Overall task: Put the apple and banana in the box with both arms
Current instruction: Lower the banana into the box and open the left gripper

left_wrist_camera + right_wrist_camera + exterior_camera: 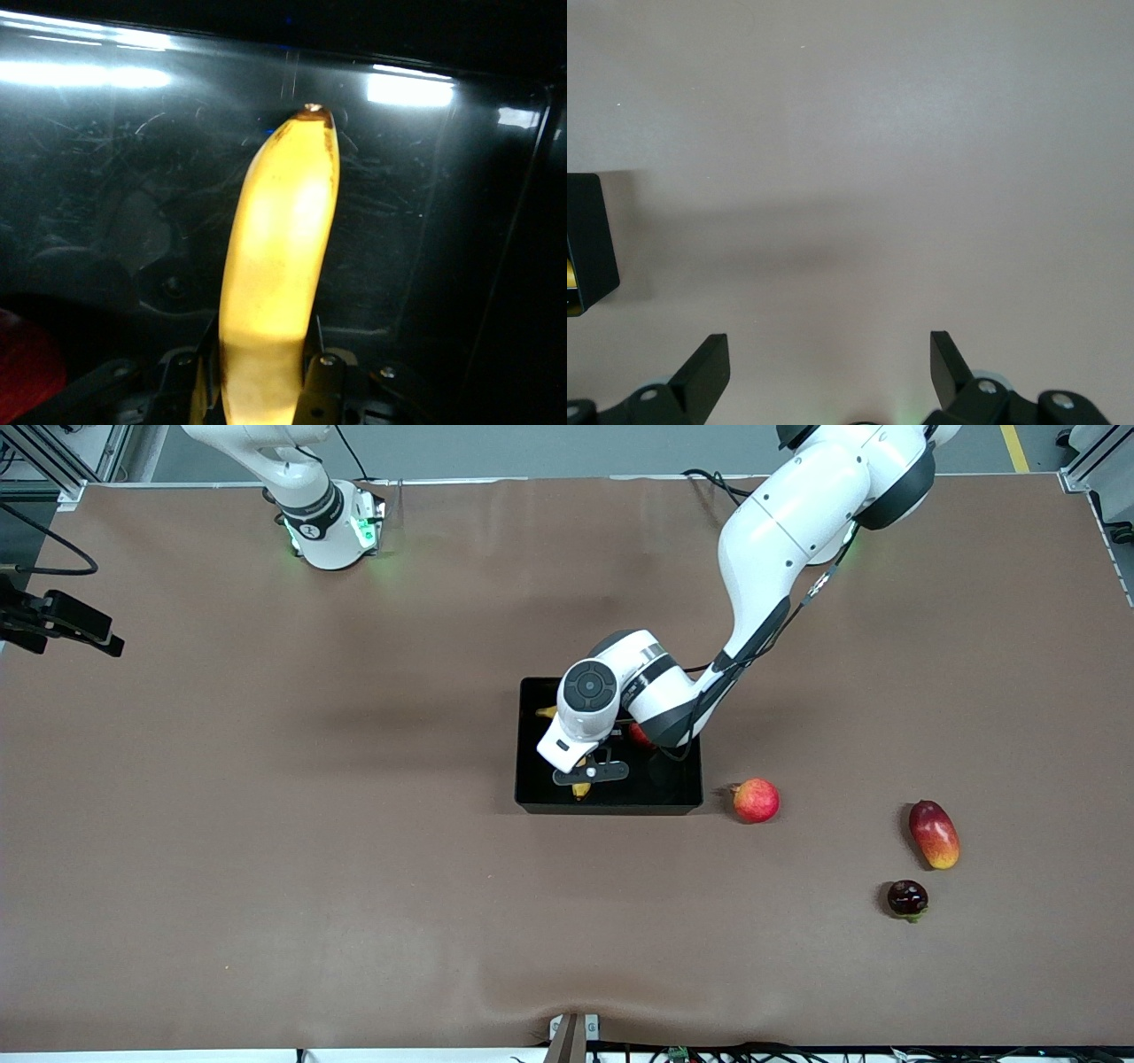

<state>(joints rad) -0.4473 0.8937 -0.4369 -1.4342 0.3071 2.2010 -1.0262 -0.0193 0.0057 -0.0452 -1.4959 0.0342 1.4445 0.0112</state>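
The black box (611, 806) stands mid-table. My left gripper (589, 772) is down inside it, shut on the yellow banana (580, 788), whose other tip shows past the wrist. In the left wrist view the banana (279, 257) runs out from between the fingers (323, 390) over the box's glossy floor (425, 221). The red apple (640, 735) lies in the box, mostly hidden by the left arm; a red edge of it (22, 367) shows in the left wrist view. My right gripper (830, 354) is open and empty over bare table, with a corner of the box (586, 239) in its view; that arm waits.
A pinkish-red round fruit (756, 800) lies beside the box toward the left arm's end. A red-yellow mango (934, 833) and a small dark fruit (907, 898) lie farther toward that end, nearer the front camera.
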